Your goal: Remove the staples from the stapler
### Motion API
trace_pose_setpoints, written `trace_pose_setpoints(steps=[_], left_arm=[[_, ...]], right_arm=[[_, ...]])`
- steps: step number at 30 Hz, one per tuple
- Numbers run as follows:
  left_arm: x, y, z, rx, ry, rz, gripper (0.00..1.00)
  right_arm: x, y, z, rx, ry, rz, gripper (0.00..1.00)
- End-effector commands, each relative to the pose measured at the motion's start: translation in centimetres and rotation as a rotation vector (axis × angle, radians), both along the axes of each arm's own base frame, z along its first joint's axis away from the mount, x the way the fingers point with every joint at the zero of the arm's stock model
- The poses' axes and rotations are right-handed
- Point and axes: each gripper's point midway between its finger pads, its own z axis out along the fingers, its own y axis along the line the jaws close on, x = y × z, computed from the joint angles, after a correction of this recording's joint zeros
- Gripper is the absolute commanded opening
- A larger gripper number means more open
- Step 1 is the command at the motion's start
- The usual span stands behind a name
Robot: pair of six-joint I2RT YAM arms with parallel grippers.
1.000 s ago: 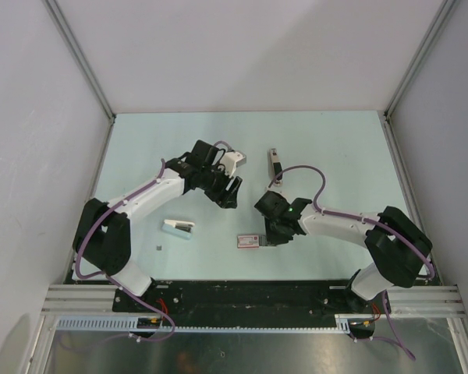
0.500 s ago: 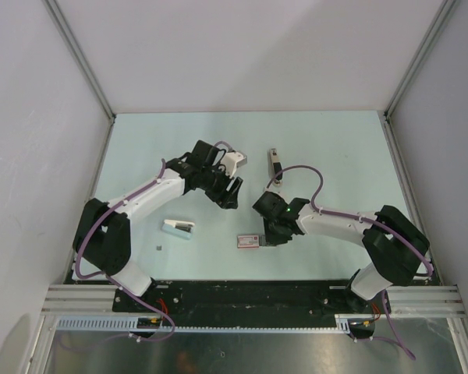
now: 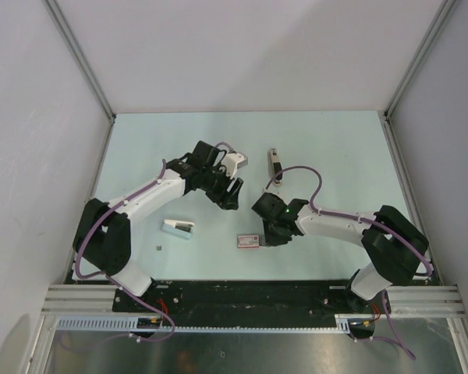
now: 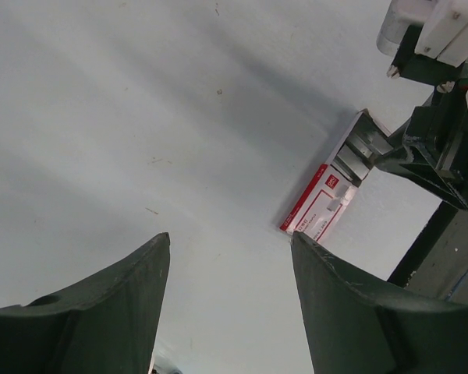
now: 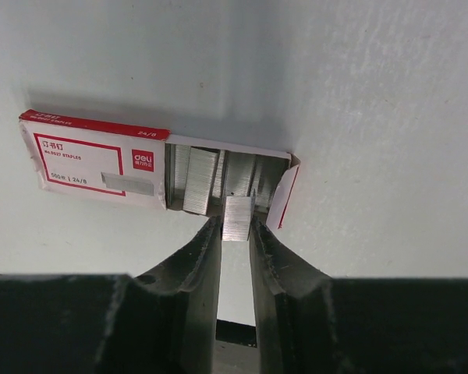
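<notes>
At the near edge of the bench (image 3: 335, 148): two arms, left arm (image 3: 136, 201) and right arm (image 3: 339, 224), each carrying one tool.
Small grey piece (image 3: 160, 248): one, front left, lying alone on the bench. Too small to identify.
Staple box (image 5: 93, 160): one, red and white, lying flat at front centre. Its right-hand end is open and rows of staples show inside.
Right tool (image 5: 235, 227): one, lowered at the open end of the staple box. It is clenched on a short strip of staples (image 5: 238, 216), with a finger on either side of the strip.
Strip of staples: one held, its far end just at the mouth of the box.
White-and-teal oblong object (image 3: 179, 227): one, left of the staple box, apart from both tools.
Left tool (image 4: 228, 243): one, released, fingers spread wide with nothing between them. It is held over bare bench, left of and beyond the staple box, which shows in its wrist view.
Stapler (image 3: 273, 162): one, black with a cream end, lying farthest back near the middle of the bench. It is beyond the right tool and well apart from it, and to the right of the left tool. Neither tool touches it. The right arm's purple cable curves close by.
Change from a second ago: the right arm's wrist has shifted slightly leftward. The left arm, staple box, stapler and oblong object lie where they were.
</notes>
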Motion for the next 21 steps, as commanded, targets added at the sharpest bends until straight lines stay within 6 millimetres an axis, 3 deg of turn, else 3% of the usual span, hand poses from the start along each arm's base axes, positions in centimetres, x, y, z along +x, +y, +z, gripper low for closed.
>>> trace_pose_setpoints(steps=[1, 6, 11, 17, 21], left_arm=[[-0.4, -0.4, 0.7, -0.020, -0.053, -0.073, 0.69], [-0.6, -0.4, 0.8, -0.020, -0.058, -0.077, 0.69], [-0.7, -0.4, 1.0, -0.021, -0.067, -0.081, 0.69], [-0.7, -0.3, 0.8, -0.013, -0.067, -0.082, 0.69], [-0.6, -0.3, 0.3, -0.001, -0.062, -0.084, 0.69]], right_arm=[[0.6, 0.8, 0.7, 0.009, -0.025, -0.001, 0.27], [0.5, 0.9, 1.0, 0.009, -0.029, 0.000, 0.36], [0.5, 1.1, 1.7, 0.020, -0.043, -0.001, 0.38], [1.4, 1.7, 5.7, 0.087, -0.125, -0.010, 0.34], [1.8, 0.8, 7.6, 0.099, -0.163, -0.036, 0.27]])
